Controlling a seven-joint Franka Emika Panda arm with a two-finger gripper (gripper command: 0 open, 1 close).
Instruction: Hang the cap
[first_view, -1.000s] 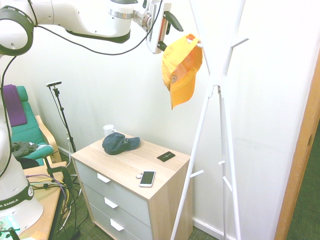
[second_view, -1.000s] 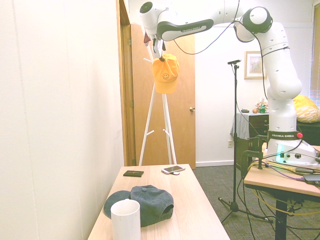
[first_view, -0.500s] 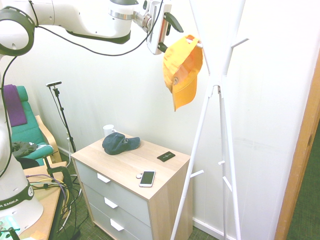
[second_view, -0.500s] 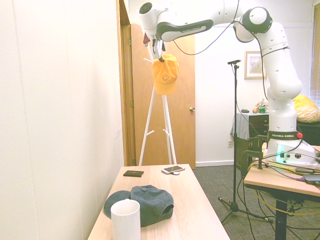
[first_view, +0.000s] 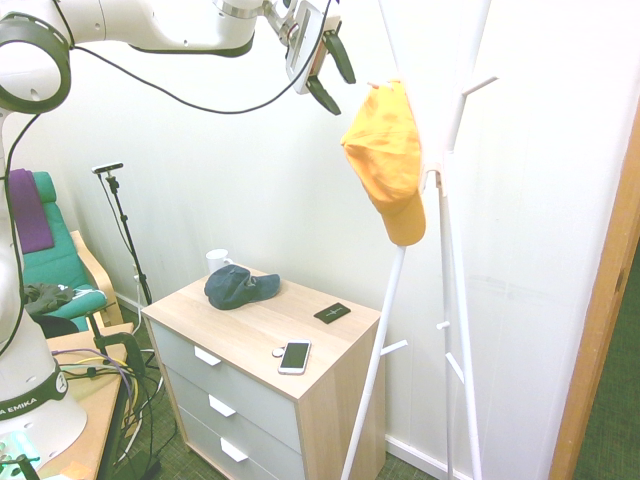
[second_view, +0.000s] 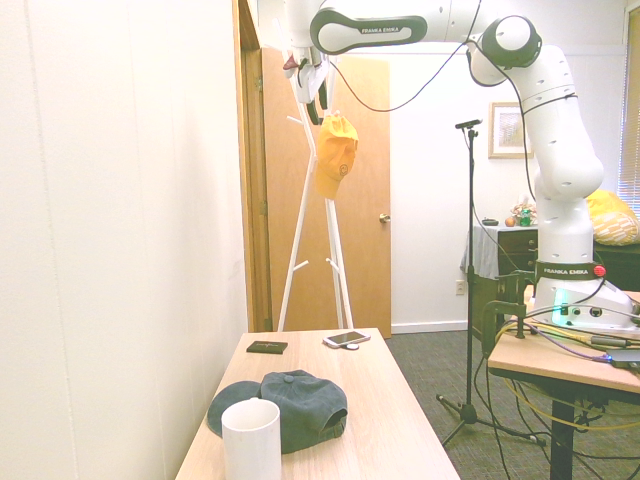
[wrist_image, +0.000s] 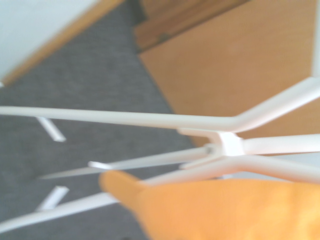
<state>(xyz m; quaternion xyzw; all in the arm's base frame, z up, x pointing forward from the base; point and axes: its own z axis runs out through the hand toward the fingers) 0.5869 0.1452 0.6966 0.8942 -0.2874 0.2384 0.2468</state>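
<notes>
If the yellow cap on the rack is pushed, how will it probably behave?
The yellow cap droops from the white coat rack, so it is probably soft and light. A push would likely swing it. It seems to hang on one peg only, so it might slip off.

Soft matt cloth cap (first_view: 388, 158), pale wood-grain dresser (first_view: 262, 328)

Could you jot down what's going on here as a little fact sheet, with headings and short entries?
Yellow cap: hanging on the white coat stand, brim pointing down
Gripper: open, empty, beside the cap, apart from it
Dresser: holds a dark blue cap, white mug, phone, small black item
Job: cap appears hung
</notes>
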